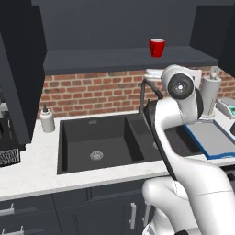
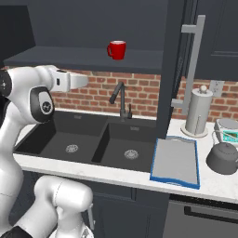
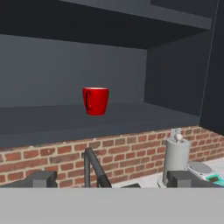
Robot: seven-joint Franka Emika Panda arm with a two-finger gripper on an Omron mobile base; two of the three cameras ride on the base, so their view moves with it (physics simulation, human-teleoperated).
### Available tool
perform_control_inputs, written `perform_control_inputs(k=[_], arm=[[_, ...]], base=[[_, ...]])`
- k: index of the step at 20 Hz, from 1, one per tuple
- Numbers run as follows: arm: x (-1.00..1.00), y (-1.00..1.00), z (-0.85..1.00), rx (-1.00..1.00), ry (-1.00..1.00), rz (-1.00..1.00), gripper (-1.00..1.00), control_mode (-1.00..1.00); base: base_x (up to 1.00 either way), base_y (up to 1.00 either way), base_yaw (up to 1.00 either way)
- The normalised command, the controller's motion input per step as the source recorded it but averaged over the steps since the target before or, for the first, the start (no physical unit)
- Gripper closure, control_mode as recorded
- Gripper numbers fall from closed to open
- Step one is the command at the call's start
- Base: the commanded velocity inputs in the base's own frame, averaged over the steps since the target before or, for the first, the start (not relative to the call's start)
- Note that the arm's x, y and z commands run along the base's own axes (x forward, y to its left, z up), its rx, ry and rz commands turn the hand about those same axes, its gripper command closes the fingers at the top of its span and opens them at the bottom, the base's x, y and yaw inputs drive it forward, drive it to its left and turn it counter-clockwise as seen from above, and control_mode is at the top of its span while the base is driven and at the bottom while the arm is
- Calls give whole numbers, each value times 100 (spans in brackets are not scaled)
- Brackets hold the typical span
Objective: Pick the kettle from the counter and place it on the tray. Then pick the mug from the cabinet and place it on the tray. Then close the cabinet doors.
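The red mug (image 1: 157, 47) (image 2: 117, 49) (image 3: 95, 100) stands upright on the dark shelf of the open cabinet (image 1: 114, 59). The dark grey kettle (image 2: 224, 157) sits on the white counter (image 2: 204, 183) just right of the blue-rimmed tray (image 2: 175, 160) (image 1: 209, 137), which has nothing on it. My gripper (image 3: 113, 179) is open, its fingertips (image 3: 41, 178) wide apart with nothing between them. It looks toward the mug from below and some way off. The cabinet doors (image 2: 174, 69) (image 1: 18, 69) stand swung open on both sides.
A black double sink (image 1: 105, 142) with a dark faucet (image 2: 122, 100) lies below the cabinet. A paper-towel roll (image 2: 199, 111) and a small scale (image 2: 228, 132) stand behind the kettle. A soap dispenser (image 1: 47, 119) is left of the sink. A brick wall backs the counter.
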Motion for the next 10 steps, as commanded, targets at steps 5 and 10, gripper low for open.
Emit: perform_control_inputs(k=[5, 10], arm=[[2, 0, 3, 0, -6, 0, -100, -100], [13, 0, 16, 0, -5, 0, -100, -100]], base=[[0, 0, 0], [0, 0, 0]])
